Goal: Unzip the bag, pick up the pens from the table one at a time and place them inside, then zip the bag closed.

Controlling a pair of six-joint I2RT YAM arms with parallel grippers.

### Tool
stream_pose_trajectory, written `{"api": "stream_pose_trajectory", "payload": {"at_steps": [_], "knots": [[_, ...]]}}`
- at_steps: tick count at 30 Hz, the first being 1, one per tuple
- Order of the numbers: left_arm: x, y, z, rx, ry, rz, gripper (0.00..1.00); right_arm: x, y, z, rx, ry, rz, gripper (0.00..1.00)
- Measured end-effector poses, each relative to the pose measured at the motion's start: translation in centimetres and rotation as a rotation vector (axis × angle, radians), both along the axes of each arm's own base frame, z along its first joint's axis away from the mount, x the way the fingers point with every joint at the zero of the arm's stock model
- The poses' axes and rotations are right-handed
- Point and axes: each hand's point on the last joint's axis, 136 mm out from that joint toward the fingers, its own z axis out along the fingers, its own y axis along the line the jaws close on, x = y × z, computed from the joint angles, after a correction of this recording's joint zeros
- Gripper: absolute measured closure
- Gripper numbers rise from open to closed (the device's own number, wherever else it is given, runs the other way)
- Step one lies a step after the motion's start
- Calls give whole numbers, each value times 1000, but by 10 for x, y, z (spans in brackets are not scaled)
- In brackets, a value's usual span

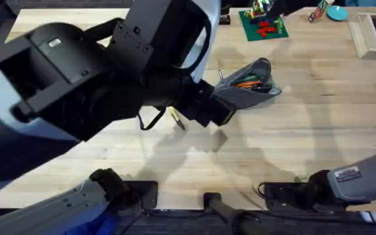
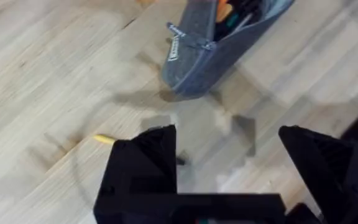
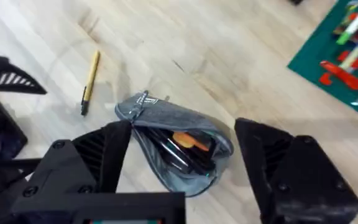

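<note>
The grey-blue bag (image 1: 256, 88) lies unzipped on the table (image 1: 318, 130), with orange, green and dark items showing inside. Its zipper pull (image 2: 178, 43) sits at the end nearest my left gripper (image 1: 217, 112). That gripper (image 2: 227, 134) is open, well above the wood just short of the bag (image 2: 194, 59), and holds nothing. A yellow-tan pen (image 1: 177, 120) with a dark tip lies beside it on the table; its end (image 2: 103, 138) shows next to one finger. My right gripper (image 3: 182, 127) hovers open high up behind the bag (image 3: 166, 117), with the pen (image 3: 90, 81) off to one side.
A green brick plate (image 1: 263, 25) with small builds stands behind the bag, also seen as the plate (image 3: 340, 56). A white tray (image 1: 369, 38) sits at the back right. A large dark arm (image 1: 77, 72) rises close under the overhead camera and hides the table's left part.
</note>
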Motion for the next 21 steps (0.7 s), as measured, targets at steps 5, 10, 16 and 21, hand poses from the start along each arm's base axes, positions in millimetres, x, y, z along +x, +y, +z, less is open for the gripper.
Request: {"api": "stream_pose_trajectory", "payload": {"at_steps": [5,10,16,21], "knots": [[12,13,0,0,2,166,5,-16,-10,28,-48,-54,-80,4],[23,25,1,-33,15,360,5,-28,-19,44,-79,-83,-145,4],[22,42,-5,-68,81,573,5,-48,-28,63,-108,-111,-226,4],[20,48,-8,-87,113,665,5,-69,-33,77,-116,-143,-275,4]]}}
